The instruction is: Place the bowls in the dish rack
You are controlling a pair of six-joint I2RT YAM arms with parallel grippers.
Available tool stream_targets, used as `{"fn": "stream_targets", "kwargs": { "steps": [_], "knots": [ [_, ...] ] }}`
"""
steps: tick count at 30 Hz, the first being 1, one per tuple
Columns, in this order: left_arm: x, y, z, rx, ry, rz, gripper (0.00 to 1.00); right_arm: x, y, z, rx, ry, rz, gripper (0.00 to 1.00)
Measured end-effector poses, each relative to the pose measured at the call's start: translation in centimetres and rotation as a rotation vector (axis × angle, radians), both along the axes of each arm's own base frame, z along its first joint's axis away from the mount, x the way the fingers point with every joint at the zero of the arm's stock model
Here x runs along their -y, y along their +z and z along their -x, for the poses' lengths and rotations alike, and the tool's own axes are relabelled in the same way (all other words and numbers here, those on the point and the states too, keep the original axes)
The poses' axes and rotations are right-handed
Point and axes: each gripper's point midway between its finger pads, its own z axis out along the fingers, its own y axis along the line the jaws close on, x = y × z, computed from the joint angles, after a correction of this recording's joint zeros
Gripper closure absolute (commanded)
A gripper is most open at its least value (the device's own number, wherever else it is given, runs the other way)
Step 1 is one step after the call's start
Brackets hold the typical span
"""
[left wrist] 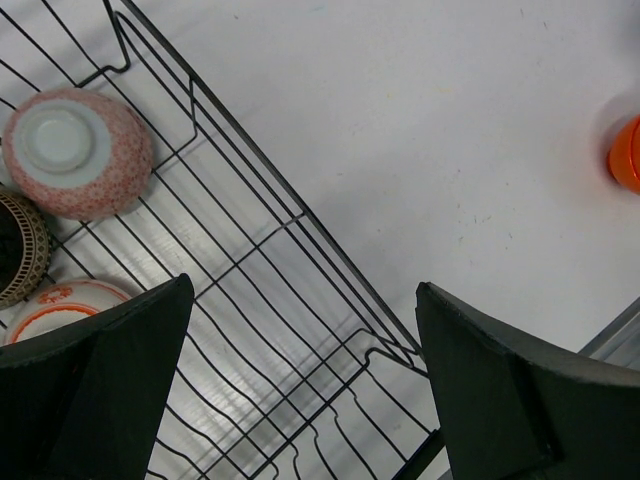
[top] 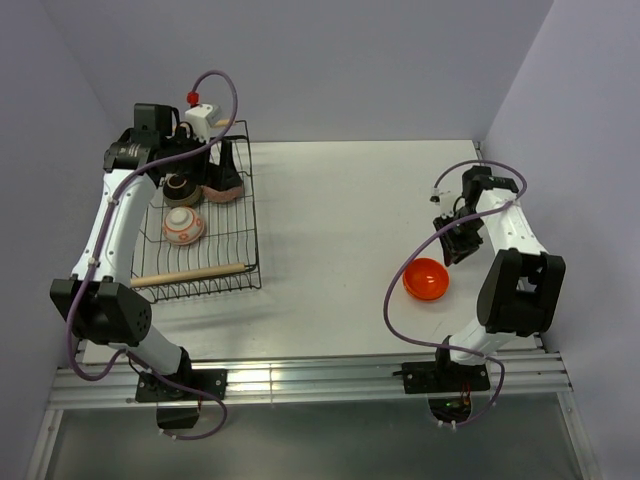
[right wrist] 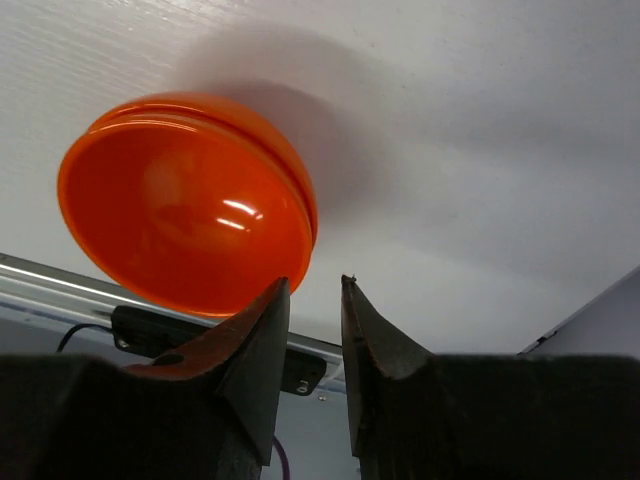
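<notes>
Showing the last pickup: the orange bowl (top: 425, 279) lies on the table (top: 330, 200), well apart from the rack (top: 215, 255) holding three bowls (top: 184, 226). The right gripper (right wrist: 315, 285), narrowly parted and empty, is poised at its rim; wider opening is judged necessary. The left gripper (left wrist: 300, 290) is spread wide.

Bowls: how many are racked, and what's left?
Three bowls sit in the dish rack: the pinkish bowl, the brown bowl, the red-and-white bowl. The left tool hangs open and empty above it. Left: the orange bowl, on the table beside the right tool, which is barely open and holds nothing.
</notes>
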Motion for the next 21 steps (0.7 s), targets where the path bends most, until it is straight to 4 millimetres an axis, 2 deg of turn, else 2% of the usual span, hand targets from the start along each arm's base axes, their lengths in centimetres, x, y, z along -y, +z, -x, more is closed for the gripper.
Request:
{"fn": "stream_targets", "kwargs": {
  "steps": [4,12,21],
  "knots": [
    [0.1,-0.9,0.2,-0.024,-0.002,0.002,0.0,0.6,-0.5,0.1,-0.008,0.002,0.033,0.67],
    [0.1,-0.9,0.2,-0.017,-0.003,0.004,0.01,1.0,-2.5,0.2,-0.057,0.001,0.047,0.68],
    [0.1,-1.3,0.3,-0.027,-0.004,0.005,0.0,1.0,-3.5,0.1,-0.07,0.001,0.046,0.69]
  ]
}}
